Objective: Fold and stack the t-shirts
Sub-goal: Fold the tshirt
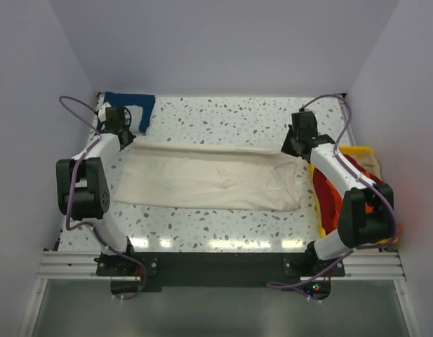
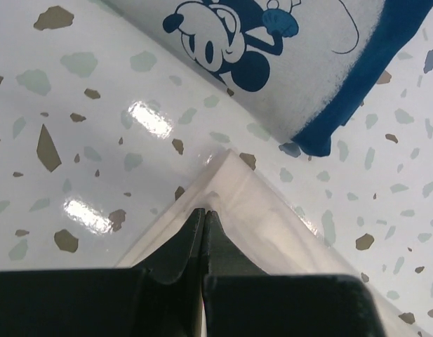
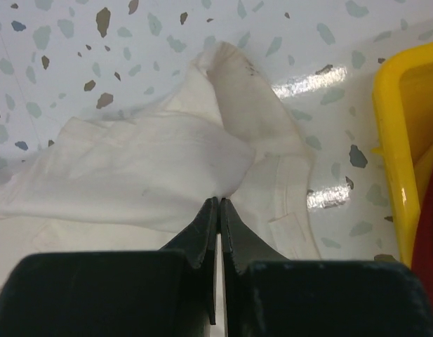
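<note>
The large cream t-shirt (image 1: 209,182) lies as a long flat band across the middle of the table. My left gripper (image 1: 129,142) sits at its far left corner, shut on the cream cloth (image 2: 272,225), with the black jaws (image 2: 203,212) pressed together over the edge. My right gripper (image 1: 290,149) is at the far right end, by the collar, shut on a bunched fold of the cream shirt (image 3: 146,168); its fingertips (image 3: 220,202) meet at the cloth. The navy t-shirt (image 1: 134,105) with a white cartoon print (image 2: 272,56) lies at the back left.
A yellow bin (image 1: 362,150) stands at the right table edge, its rim (image 3: 395,140) close to my right gripper. An orange-red shirt (image 1: 328,193) and a beige shirt (image 1: 371,163) hang out of it. Grey walls enclose the table on three sides.
</note>
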Available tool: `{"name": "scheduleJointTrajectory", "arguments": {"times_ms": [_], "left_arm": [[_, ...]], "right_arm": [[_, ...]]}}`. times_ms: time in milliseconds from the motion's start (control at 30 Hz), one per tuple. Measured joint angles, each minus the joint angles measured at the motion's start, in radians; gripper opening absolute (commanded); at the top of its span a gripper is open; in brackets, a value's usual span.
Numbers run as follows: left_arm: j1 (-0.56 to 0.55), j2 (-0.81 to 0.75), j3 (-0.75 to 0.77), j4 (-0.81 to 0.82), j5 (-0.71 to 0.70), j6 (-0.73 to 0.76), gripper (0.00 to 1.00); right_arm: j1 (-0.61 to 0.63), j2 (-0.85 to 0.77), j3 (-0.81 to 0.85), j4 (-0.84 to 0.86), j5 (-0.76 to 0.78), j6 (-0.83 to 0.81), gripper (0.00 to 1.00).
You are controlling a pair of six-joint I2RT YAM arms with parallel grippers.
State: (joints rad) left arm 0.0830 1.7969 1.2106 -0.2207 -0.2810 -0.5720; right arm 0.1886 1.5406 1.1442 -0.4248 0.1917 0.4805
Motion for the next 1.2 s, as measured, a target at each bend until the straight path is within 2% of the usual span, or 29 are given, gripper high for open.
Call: {"name": "scheduleJointTrajectory", "arguments": {"times_ms": [367, 700, 1100, 1167, 1200], "left_arm": [[0.000, -0.148, -0.196, 0.027, -0.004, -0.065, 0.00], [0.008, -0.224, -0.278, 0.041, -0.011, -0.100, 0.00], [0.021, -0.288, -0.346, 0.049, -0.011, -0.128, 0.00], [0.021, -0.293, -0.361, 0.049, -0.011, -0.135, 0.00], [0.021, -0.293, -0.367, 0.051, -0.011, -0.142, 0.04]], "right_arm": [[0.000, -0.150, -0.170, 0.008, -0.025, 0.019, 0.00], [0.000, -0.187, -0.269, 0.022, -0.057, 0.034, 0.00], [0.000, -0.193, -0.314, 0.048, -0.080, 0.036, 0.00], [0.000, -0.193, -0.325, 0.053, -0.084, 0.036, 0.03], [0.000, -0.195, -0.334, 0.057, -0.089, 0.036, 0.09]]}}
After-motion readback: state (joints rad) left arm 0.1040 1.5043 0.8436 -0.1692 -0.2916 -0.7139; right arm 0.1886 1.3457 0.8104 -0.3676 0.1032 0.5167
